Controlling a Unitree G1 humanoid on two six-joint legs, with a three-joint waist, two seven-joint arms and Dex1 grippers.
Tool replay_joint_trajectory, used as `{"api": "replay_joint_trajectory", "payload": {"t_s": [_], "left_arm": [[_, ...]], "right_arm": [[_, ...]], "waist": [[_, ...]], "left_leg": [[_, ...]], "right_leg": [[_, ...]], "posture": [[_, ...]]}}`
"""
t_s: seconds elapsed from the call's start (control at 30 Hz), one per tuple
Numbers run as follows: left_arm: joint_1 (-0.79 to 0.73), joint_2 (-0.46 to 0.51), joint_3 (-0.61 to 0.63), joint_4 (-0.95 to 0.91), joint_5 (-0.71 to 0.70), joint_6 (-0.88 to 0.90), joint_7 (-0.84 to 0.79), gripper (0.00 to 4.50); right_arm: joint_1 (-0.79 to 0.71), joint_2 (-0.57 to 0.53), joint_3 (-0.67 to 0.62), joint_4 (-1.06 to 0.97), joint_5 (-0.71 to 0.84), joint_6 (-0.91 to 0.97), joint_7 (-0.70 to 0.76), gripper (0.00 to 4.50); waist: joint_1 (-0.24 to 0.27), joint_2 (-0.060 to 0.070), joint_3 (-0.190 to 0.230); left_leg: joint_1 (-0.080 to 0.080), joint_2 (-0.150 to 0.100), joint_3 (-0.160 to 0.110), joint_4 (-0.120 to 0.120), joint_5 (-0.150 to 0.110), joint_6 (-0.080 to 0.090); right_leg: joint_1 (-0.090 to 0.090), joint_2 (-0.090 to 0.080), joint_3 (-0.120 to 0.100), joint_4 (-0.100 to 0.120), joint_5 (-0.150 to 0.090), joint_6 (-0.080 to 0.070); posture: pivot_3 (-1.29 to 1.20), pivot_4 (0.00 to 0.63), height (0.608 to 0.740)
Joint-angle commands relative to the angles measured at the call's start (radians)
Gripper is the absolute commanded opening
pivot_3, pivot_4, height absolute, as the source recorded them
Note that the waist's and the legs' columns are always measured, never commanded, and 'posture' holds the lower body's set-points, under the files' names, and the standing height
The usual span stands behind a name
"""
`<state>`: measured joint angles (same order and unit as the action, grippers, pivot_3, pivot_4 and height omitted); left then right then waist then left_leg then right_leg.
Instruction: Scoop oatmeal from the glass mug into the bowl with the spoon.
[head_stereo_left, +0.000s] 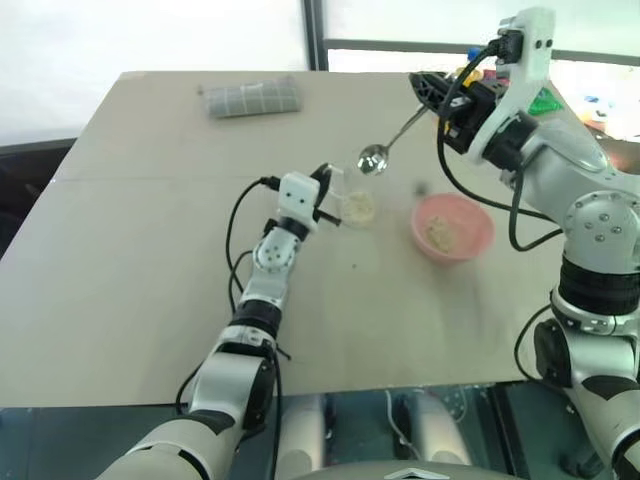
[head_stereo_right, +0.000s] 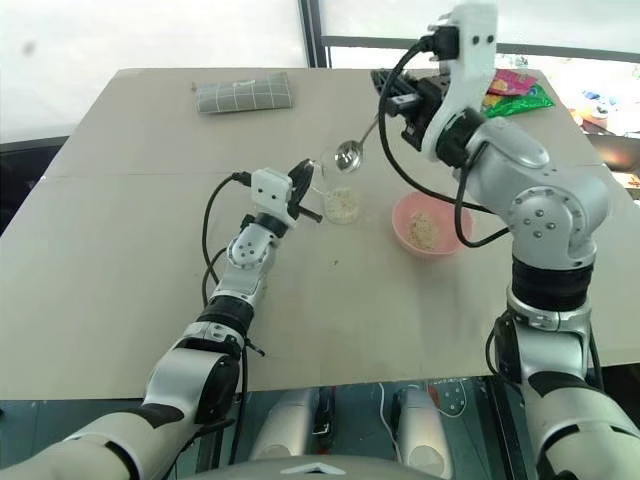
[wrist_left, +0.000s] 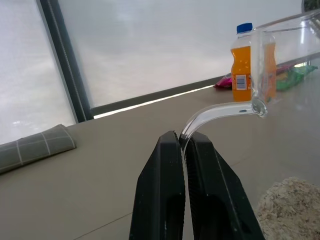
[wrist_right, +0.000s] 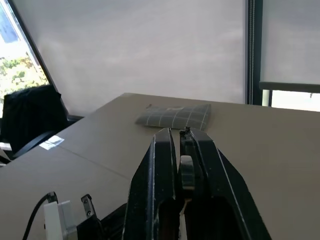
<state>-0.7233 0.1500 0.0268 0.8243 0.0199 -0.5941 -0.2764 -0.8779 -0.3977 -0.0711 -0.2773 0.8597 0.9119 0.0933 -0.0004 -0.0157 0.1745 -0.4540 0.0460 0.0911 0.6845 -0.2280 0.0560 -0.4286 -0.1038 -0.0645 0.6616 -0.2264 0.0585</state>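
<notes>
Spoon held over mug – handle pinched.
The glass mug (head_stereo_right: 340, 196), w/ oatmeal (head_stereo_right: 342, 206) inside, was held by its handle in the left gripper (wrist_left: 184, 150) near the table's (head_stereo_right: 120, 300) middle; the spoon (head_stereo_right: 352, 150) was pinched by the right gripper (head_stereo_left: 425, 92) above it – the bowl (head_stereo_right: 428, 224) was set toward the right edge.

free: bare table (head_stereo_left: 150, 290) left, front | obstacles: glass mug (head_stereo_left: 357, 205), bowl (head_stereo_left: 452, 227) centre; folded cloth (head_stereo_left: 250, 97) far edge
</notes>
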Motion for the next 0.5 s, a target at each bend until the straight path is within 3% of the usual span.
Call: {"api": "replay_joint_trajectory", "payload": {"t_s": [0.03, 0.07, 0.17, 0.37, 0.5], "left_arm": [[0.005, -0.002, 0.008, -0.063, -0.017, -0.012, 0.011, 0.02], [0.007, -0.003, 0.009, -0.065, -0.019, -0.009, 0.009, 0.02], [0.016, -0.005, 0.008, -0.077, -0.030, 0.014, -0.009, 0.00], [0.042, -0.007, 0.009, -0.128, -0.077, 0.068, -0.077, 0.00], [0.050, -0.001, 0.014, -0.146, -0.077, 0.085, -0.076, 0.00]], "right_arm": [[0.020, 0.016, 0.053, -0.004, -0.068, -0.012, 0.024, 0.00], [0.021, 0.024, 0.059, 0.002, -0.080, -0.013, 0.025, 0.00], [0.019, 0.044, 0.079, 0.024, -0.129, -0.042, 0.049, 1.04], [-0.044, 0.090, 0.023, 0.109, -0.237, -0.141, 0.008, 3.67], [-0.055, 0.093, -0.013, 0.140, -0.265, -0.174, 0.022, 3.67]], "waist": [[-0.004, 0.000, 0.000], [-0.007, 0.000, 0.000], [-0.010, 0.000, 0.000], [-0.012, 0.000, 0.000], [-0.011, 0.000, 0.000]], "left_leg": [[0.000, 0.000, 0.000, 0.000, 0.000, 0.000], [0.000, 0.000, 0.000, 0.000, 0.000, 0.000], [0.000, 0.000, 0.000, 0.000, 0.000, 0.000], [0.000, 0.000, 0.000, 0.000, 0.000, 0.000], [0.000, 0.000, 0.000, 0.000, 0.000, 0.000]], "right_leg": [[0.000, 0.000, 0.000, 0.000, 0.000, 0.000], [0.000, 0.000, 0.000, 0.000, 0.000, 0.000], [0.000, 0.000, 0.000, 0.001, 0.000, 0.000], [0.000, 0.000, 0.000, 0.001, 0.000, 0.000], [0.000, 0.000, 0.000, 0.000, 0.000, 0.000]], "posture": [[0.00, 0.150, 0.718], [0.00, 0.150, 0.718], [0.00, 0.150, 0.718], [0.00, 0.150, 0.718], [0.00, 0.150, 0.718]]}}
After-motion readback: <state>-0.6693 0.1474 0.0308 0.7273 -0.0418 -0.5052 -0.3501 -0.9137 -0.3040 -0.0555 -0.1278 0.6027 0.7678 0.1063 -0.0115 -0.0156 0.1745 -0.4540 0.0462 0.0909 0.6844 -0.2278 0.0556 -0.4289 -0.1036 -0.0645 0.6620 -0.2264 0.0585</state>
